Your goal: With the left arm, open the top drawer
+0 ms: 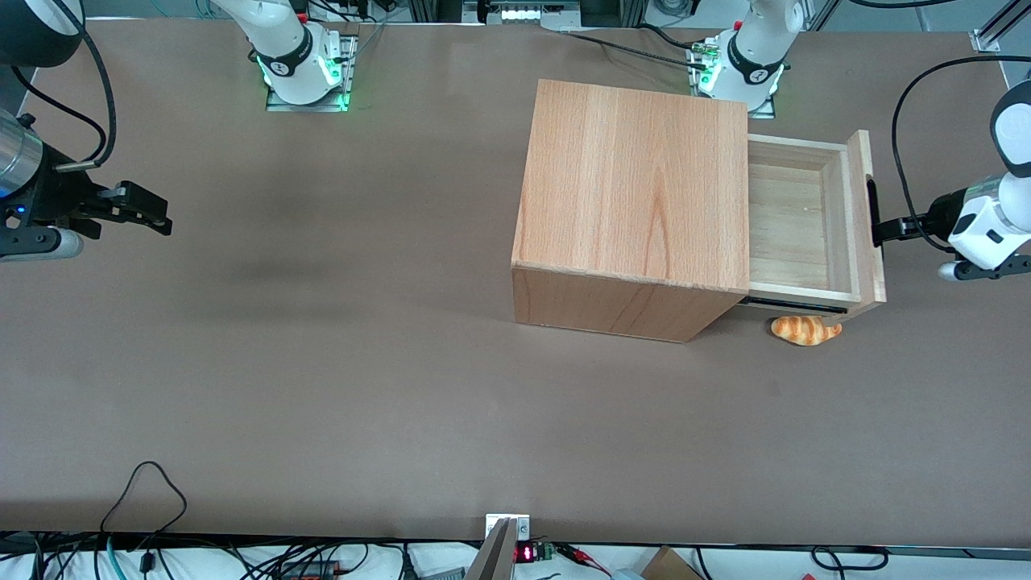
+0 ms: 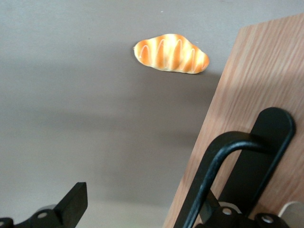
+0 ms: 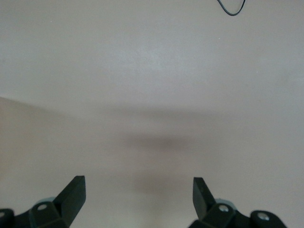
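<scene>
The top drawer (image 1: pixel 793 229) is pulled well out of the wooden cabinet (image 1: pixel 636 201), and its pale inside holds nothing. Its front panel (image 1: pixel 863 173) faces the working arm's end of the table and bears a black bar handle (image 1: pixel 872 211). My left gripper (image 1: pixel 886 230) is right in front of that panel, at the handle. In the left wrist view the gripper (image 2: pixel 142 209) is open: one finger (image 2: pixel 71 204) hangs free over the table, while the other is mostly hidden at the black handle (image 2: pixel 266 152) on the panel (image 2: pixel 237 95).
A toy croissant (image 1: pixel 805 329) (image 2: pixel 171 53) lies on the brown table (image 1: pixel 322 362) under the open drawer's corner, nearer the front camera. Cables run along the table edges.
</scene>
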`<state>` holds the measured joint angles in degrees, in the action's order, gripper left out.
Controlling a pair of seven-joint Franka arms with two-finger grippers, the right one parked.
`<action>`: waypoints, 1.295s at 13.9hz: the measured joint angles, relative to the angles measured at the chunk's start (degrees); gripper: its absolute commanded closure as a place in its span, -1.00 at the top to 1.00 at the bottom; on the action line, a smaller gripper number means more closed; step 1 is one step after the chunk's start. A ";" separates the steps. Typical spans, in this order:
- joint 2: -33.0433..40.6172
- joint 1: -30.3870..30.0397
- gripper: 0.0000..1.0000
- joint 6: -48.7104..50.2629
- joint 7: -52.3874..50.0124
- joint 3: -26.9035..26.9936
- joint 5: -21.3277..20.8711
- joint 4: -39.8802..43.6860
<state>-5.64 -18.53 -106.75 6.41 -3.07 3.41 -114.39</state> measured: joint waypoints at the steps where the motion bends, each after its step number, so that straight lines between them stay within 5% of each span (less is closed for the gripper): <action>1: 0.00 -0.46 1.00 0.00 -0.07 0.00 -0.01 0.00; 18: 0.04 -1.07 1.00 8.67 -1.98 -2.62 -0.02 17.40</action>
<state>-5.61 -19.60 -98.07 4.43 -5.69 3.39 -96.99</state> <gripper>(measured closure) 0.000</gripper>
